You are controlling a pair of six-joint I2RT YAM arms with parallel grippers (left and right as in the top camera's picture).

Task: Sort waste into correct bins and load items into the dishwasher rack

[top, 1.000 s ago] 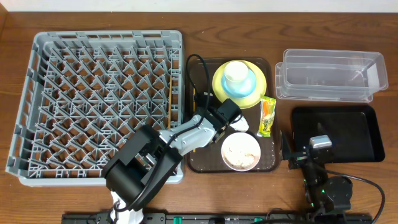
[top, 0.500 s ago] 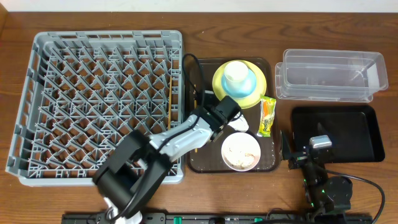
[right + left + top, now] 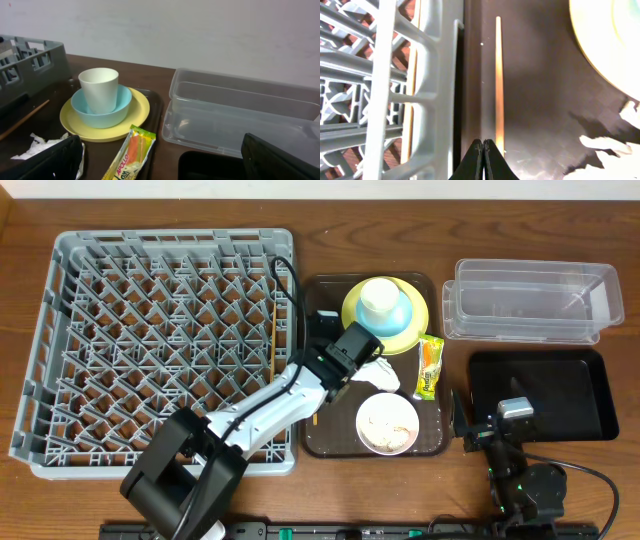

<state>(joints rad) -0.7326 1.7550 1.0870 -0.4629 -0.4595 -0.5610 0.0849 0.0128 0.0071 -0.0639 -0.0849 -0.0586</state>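
Note:
My left gripper (image 3: 484, 145) is shut with nothing in it, its tips just left of a wooden chopstick (image 3: 498, 80) lying on the brown tray (image 3: 535, 100) beside the rack wall (image 3: 437, 75). A second chopstick (image 3: 272, 335) lies inside the grey rack (image 3: 60, 340). The yellow plate (image 3: 412, 328) carries the blue dish (image 3: 397, 322) and white cup (image 3: 378, 297). The tissue (image 3: 380, 375), wrapper (image 3: 430, 367) and white bowl of rice scraps (image 3: 387, 423) lie on the tray. My right gripper (image 3: 165, 167) stands open and empty near the black tray (image 3: 545, 395).
The clear tub (image 3: 530, 300) stands at the back right, behind the black tray. The left arm stretches across the rack's front right corner onto the brown tray (image 3: 330, 438). Bare wooden table shows along the front and far left.
The left arm has reached farther back along the tray's left side, its gripper still shut. The right arm has not moved.

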